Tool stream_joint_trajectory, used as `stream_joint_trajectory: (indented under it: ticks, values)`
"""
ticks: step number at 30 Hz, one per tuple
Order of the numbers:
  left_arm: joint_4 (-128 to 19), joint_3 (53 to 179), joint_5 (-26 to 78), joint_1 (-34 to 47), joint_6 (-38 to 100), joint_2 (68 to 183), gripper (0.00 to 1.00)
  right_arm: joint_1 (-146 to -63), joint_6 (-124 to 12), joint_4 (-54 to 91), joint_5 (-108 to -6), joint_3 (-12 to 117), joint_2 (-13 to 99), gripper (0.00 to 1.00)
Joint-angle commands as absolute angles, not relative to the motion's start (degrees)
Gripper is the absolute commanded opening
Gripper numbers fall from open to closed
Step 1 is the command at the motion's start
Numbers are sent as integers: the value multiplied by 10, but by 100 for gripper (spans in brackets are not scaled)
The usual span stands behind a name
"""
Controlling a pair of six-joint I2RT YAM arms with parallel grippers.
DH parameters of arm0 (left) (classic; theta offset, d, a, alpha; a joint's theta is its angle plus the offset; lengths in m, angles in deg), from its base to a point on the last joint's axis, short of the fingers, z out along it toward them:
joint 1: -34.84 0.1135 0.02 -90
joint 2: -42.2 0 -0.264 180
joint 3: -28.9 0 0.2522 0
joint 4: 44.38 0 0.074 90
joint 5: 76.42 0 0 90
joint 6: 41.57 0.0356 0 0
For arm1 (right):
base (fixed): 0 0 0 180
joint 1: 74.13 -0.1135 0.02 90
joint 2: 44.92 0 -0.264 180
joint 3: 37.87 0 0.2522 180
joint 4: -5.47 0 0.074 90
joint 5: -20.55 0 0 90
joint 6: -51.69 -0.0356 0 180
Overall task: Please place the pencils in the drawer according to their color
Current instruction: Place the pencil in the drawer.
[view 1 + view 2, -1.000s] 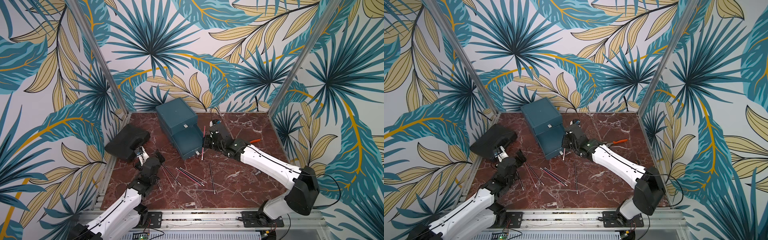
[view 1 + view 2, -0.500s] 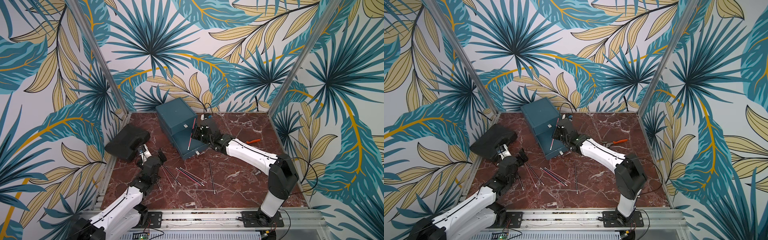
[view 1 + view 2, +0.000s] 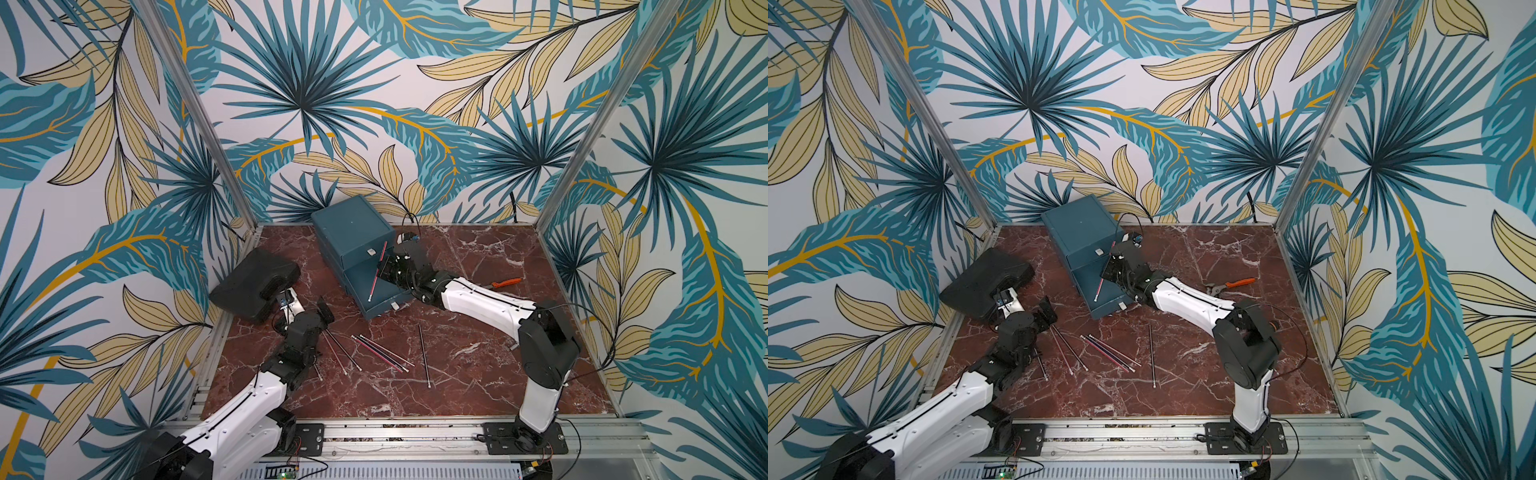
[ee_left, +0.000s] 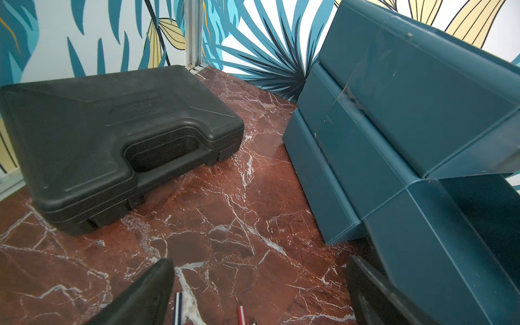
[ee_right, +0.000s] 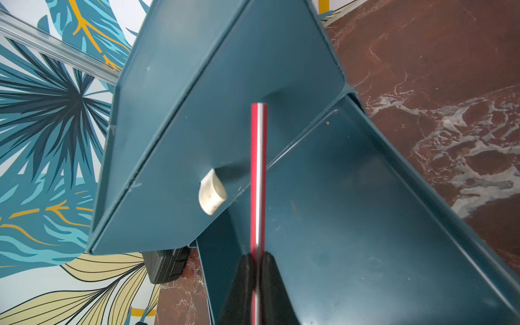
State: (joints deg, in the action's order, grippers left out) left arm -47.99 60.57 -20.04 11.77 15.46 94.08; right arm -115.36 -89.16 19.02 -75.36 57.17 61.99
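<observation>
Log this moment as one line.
right gripper: shut on thin red pencil | pencil: over pulled-out drawer of dark teal chest | left gripper: open, empty

**Right jaws closed on a pencil, left jaws spread wide**

The left arm (image 3: 245,405) is stretched from the front-left corner of the table toward its left edge, with the forearm kept low. The left gripper (image 4: 260,261) is held wide open, and nothing is gripped between its fingers (image 4: 152,289). The right arm (image 3: 482,303) is raised from the front-right corner, bent sharply at the elbow near the right edge, and extended low toward the middle of the back edge. The right gripper (image 5: 257,256) is pressed tight on a red pencil (image 5: 258,174), which is seen projecting beyond the fingertips.
</observation>
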Motion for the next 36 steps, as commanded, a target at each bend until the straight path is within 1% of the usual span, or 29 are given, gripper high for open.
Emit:
stream_joint_trajectory:
  ticks: [1, 4, 9, 15, 20, 22, 28, 32, 33, 36]
  values:
    - [-466, 606, -201, 120, 159, 942, 100, -1154, -897, 195, -751, 567, 630, 13]
    - [-466, 608, -203, 120, 161, 943, 100, -1154, -891, 206, -747, 571, 635, 19]
    - [-469, 612, -204, 120, 159, 944, 100, -1154, -868, 238, -737, 598, 646, 26]
    - [-471, 612, -204, 120, 156, 943, 100, -1154, -827, 252, -734, 606, 633, 25]
    - [-474, 612, -206, 120, 156, 943, 100, -1155, -723, 292, -680, 620, 616, 25]
    - [-478, 612, -206, 120, 154, 942, 100, -1160, -679, 321, -677, 615, 601, 25]
    - [-493, 611, -216, 119, 125, 942, 100, -1188, -575, 378, -722, 543, 524, 24]
    - [-495, 600, -219, 125, 91, 940, 100, -1198, -539, 395, -742, 485, 474, 24]
    - [-498, 598, -216, 128, 81, 939, 100, -1220, -532, 402, -749, 471, 464, 24]
    - [-500, 594, -195, 142, 66, 937, 100, -1240, -516, 421, -764, 431, 438, 24]
